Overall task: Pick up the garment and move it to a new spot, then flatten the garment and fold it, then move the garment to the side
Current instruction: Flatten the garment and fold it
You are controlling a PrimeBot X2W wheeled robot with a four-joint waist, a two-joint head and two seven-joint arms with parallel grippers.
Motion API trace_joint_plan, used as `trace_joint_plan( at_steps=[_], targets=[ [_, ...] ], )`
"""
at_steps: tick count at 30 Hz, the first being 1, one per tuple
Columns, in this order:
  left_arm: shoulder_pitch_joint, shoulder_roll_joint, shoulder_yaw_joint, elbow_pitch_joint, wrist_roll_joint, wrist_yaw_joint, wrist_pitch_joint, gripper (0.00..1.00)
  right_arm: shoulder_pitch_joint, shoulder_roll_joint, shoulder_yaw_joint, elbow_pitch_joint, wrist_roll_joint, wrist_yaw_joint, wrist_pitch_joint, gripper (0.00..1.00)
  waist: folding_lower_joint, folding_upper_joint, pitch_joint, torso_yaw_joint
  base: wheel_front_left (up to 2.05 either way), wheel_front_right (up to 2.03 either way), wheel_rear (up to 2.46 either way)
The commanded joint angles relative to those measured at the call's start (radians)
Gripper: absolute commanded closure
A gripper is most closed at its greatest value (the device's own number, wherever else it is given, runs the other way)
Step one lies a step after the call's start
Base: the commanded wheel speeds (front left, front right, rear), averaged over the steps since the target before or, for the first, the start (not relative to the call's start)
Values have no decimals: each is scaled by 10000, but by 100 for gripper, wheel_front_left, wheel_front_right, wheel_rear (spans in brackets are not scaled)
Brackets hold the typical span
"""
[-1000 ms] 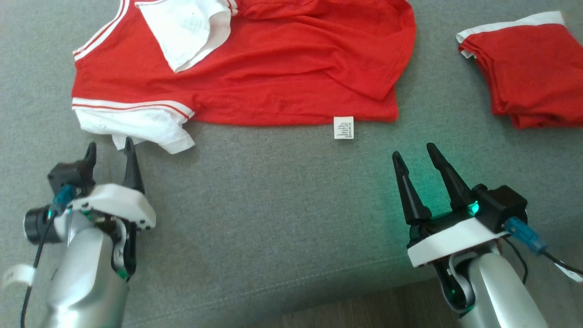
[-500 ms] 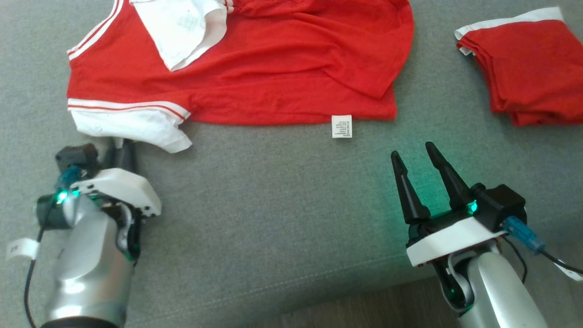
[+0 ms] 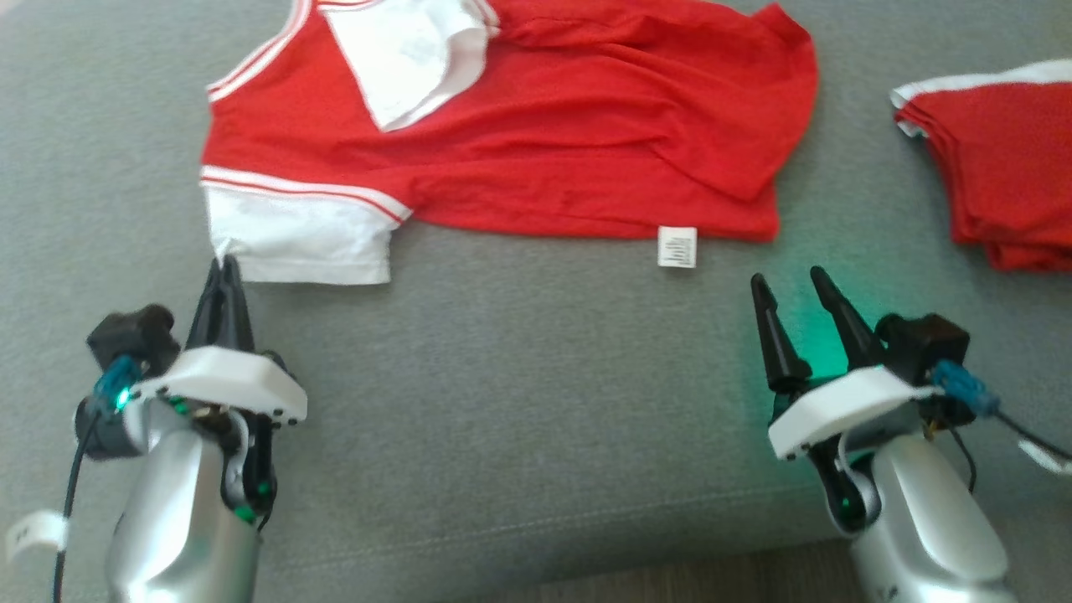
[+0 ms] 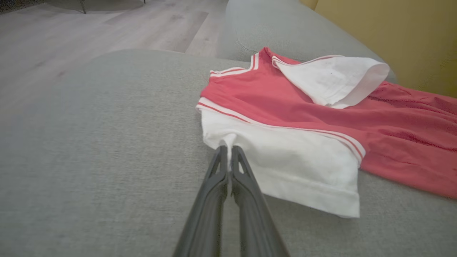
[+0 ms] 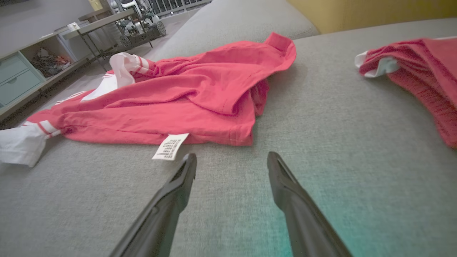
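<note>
We see the garment (image 3: 544, 142) cut off above; our left gripper (image 3: 224, 266) pinches its sleeve corner, our right gripper (image 3: 786, 277) gapes below its hem.

A broad grey upholstered cushion (image 3: 536, 402) spreads across the scene, its weave finely ribbed, with a stitched seam (image 3: 536, 526) running near its front edge. On its right part lies a folded red piece of clothing (image 3: 1005, 176), stacked thick, with white trim along its upper edge and its layers showing at the left side. Beyond the cushion lies pale wood-plank flooring (image 4: 89, 32). A mustard-yellow wall (image 4: 392, 32) rises behind it. Far off stand a low shelf unit with teal drawers (image 5: 16, 76) and a dark-legged table (image 5: 100, 26) crowded with small items too blurred to tell.
</note>
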Motion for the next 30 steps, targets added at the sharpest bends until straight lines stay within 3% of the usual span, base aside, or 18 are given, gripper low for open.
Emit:
trace_joint_plan(
  at_steps=[1, 8, 13, 14, 15, 16, 17, 24, 30],
  targets=[
    [71, 231, 419, -680, 133, 98, -55, 100, -476, -31, 139, 184, 60, -4, -65, 0, 0, 0, -83, 235, 0, 0, 0],
    [580, 228, 539, -1554, 252, 136, -56, 100, -1624, -31, -69, 2219, -83, -4, -65, 0, 0, 0, -75, 611, 0, 0, 0],
    [607, 197, 541, -1728, 297, 173, -56, 100, -2235, -31, -71, 2900, -480, -4, -65, 0, 0, 0, 1, 756, 0, 0, 0],
    [610, 186, 530, -1745, 303, 173, -56, 100, -2292, -31, -83, 2984, -524, -4, -65, 5, 0, 0, 8, 777, 0, 0, 0],
    [612, 177, 521, -1756, 306, 174, -56, 100, -2335, -31, -94, 3053, -558, -4, -65, 25, 0, 0, 12, 794, 0, 0, 0],
    [615, 173, 516, -1764, 308, 173, -56, 100, -2368, -31, -70, 3114, -633, -4, -65, 65, 0, 0, 13, 803, 0, 0, 0],
    [621, 175, 518, -1769, 309, 173, -56, 100, -2373, -31, -58, 3149, -673, -4, -65, 100, 0, 0, -4, 805, 0, 0, 0],
    [726, 125, 708, -2191, 117, 68, -56, 100, -1755, -31, -103, 2488, -702, -4, -65, 100, 0, 0, -453, 751, 0, 0, 0],
    [574, -202, 1289, -3845, -1561, -751, 57, 100, -671, -31, -153, 272, -348, -4, -53, 100, 0, 0, -1423, 481, 0, 0, 0]
  ],
)
